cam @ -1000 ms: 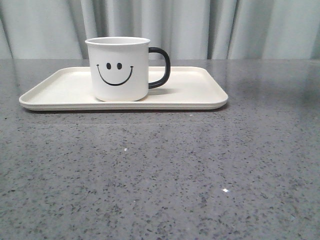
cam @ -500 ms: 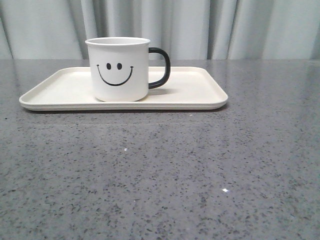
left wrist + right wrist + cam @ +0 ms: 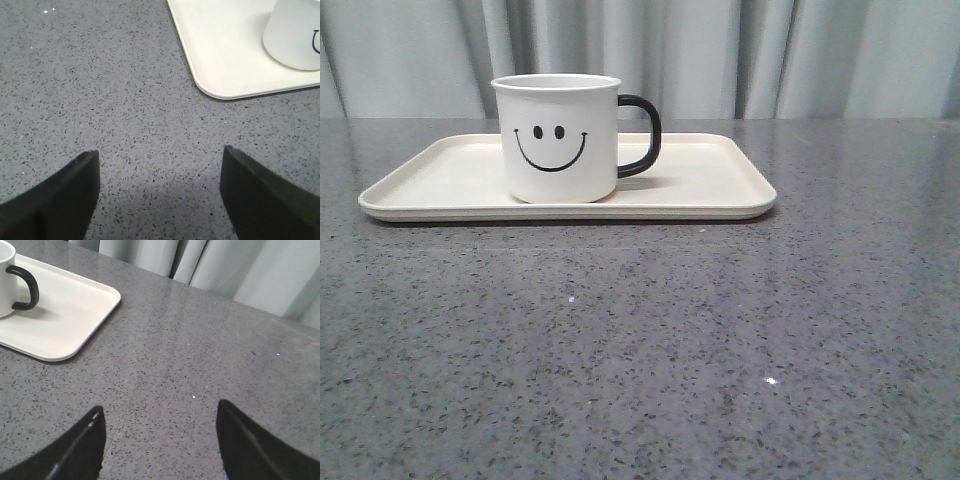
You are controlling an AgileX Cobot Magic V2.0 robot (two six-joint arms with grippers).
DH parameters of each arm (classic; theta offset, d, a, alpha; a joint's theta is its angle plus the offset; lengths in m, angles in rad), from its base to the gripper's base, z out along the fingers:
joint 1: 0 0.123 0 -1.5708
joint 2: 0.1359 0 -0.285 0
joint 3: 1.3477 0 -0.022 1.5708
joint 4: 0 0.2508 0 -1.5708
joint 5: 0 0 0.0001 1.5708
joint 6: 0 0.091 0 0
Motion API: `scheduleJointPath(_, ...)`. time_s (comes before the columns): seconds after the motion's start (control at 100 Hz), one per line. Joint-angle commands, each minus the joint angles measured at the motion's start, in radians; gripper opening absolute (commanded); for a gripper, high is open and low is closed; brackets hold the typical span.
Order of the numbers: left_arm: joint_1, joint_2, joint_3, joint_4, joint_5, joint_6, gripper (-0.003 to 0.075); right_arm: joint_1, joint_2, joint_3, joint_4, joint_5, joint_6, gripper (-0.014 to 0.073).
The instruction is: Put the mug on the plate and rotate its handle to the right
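A: The mug stands upright left of centre on the plate, handle pointing right. It looks finished; nothing left but staying clear.

B: Only the wrist views show the left gripper and right gripper, jaws spread, empty.

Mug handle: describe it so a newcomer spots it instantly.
On the grey speckled table lies a cream rectangular plate carrying a white smiley-face mug. The handle is the glossy black C-shaped loop on the mug's right side, the only large black part.
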Motion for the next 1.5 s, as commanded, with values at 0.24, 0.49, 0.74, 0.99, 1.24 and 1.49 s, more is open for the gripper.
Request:
scheduleJointPath(0.24, -0.007, 0.0, -0.027, 0.017, -0.063, -0.012, 0.0484, -0.006, 0.005, 0.027, -0.023, -0.202, 0.075, 0.0369)
scheduleJointPath(0.49, -0.007, 0.0, -0.027, 0.017, -0.063, -0.012, 0.0202, -0.006, 0.005, 0.027, -0.023, -0.202, 0.075, -0.0055)
scheduleJointPath(0.74, -0.007, 0.0, -0.027, 0.017, -0.063, -0.01, -0.002, -0.006, 0.005, 0.028, -0.021, -0.202, 0.075, -0.0065)
scheduleJointPath(0.99, -0.007, 0.0, -0.027, 0.017, -0.065, -0.01, -0.002, -0.006, 0.005, 0.028, -0.021, -0.202, 0.075, -0.0065)
scheduleJointPath(1.24, -0.007, 0.0, -0.027, 0.017, -0.065, -0.01, -0.002, -0.006, 0.005, 0.028, -0.021, -0.202, 0.075, -0.0065)
scheduleJointPath(1.49, -0.007, -0.01, 0.003, 0.09, -0.088, -0.008, -0.002, -0.006, 0.005, 0.028, -0.021, -0.202, 0.075, -0.0065)
